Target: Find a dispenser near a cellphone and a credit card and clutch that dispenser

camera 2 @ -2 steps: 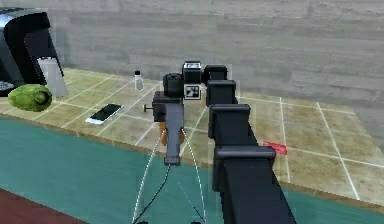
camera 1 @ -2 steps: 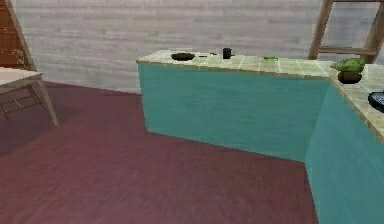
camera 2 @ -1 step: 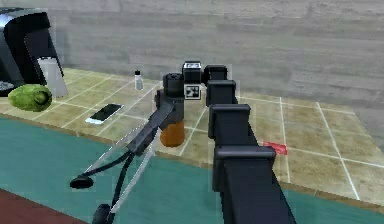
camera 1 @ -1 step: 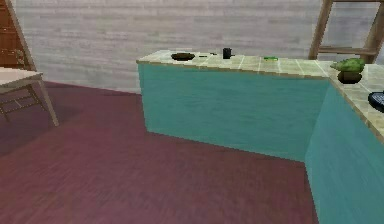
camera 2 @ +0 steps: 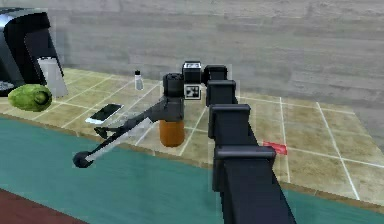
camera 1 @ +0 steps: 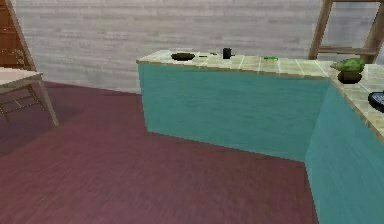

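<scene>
Approach-to-grasp step. Brown dispenser [camera 2: 172,131] stands on the tiled counter [camera 2: 320,140], cellphone [camera 2: 103,114] to its left, red card [camera 2: 272,148] to its right. Gripper [camera 2: 92,150] is at the dispenser; finger spread and hold can't be told. Next probably: line fingers on the dispenser.

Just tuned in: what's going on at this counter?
The arm reaches out over the tiled counter, with its tool close to a brown dispenser. In the arm side view, a phone lies left of the dispenser and a red card to its right. I cannot tell whether the tool holds anything.
</scene>
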Motion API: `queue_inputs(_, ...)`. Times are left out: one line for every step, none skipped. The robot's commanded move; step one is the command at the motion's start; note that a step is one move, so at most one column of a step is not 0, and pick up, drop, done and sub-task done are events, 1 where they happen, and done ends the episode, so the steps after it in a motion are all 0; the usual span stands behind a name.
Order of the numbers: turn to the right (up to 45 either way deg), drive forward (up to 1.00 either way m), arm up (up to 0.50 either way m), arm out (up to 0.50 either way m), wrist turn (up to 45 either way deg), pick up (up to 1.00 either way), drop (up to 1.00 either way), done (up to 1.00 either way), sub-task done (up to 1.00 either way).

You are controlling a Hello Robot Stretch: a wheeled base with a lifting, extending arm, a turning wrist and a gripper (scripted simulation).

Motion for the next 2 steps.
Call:
queue_inputs(0.0,0.00,0.00,0.00,45.0,0.00,0.00,0.00,0.00)
queue_inputs(0.0,0.00,0.00,0.00,33.0,0.00,0.00,0.00,0.00)
